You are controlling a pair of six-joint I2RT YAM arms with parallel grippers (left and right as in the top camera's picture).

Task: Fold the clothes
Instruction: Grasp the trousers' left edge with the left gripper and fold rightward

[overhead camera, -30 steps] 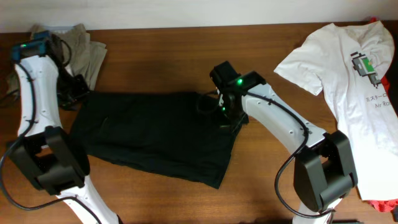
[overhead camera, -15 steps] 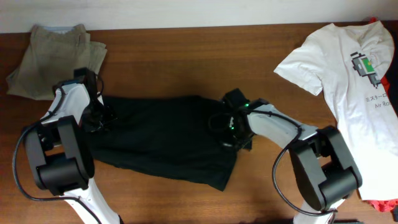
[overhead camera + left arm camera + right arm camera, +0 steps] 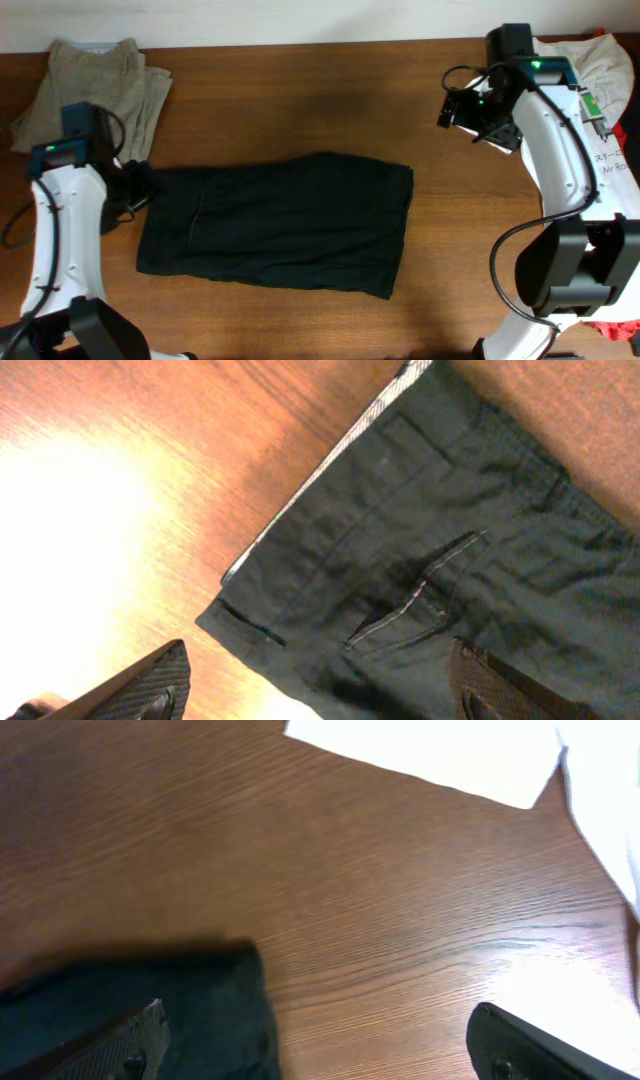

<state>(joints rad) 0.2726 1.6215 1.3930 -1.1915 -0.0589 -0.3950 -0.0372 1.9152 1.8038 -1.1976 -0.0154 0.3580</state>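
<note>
Saw soft black shorts (image 3: 275, 225) spread flat, roughly rectangular, on glossy grained wooden table (image 3: 300, 90); found left gripper (image 3: 320, 682) and right gripper (image 3: 320, 1038) both spread wide, seemingly gripping nothing.

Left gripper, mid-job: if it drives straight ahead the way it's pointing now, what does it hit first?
Probably the black shorts, near the stitched pocket by their edge: the open left gripper faces that cloth with nothing between. Depth is unclear; bare table lies just beside.

Overhead looks down, wrists close (shorts (image 3: 280, 225) shared)
</note>
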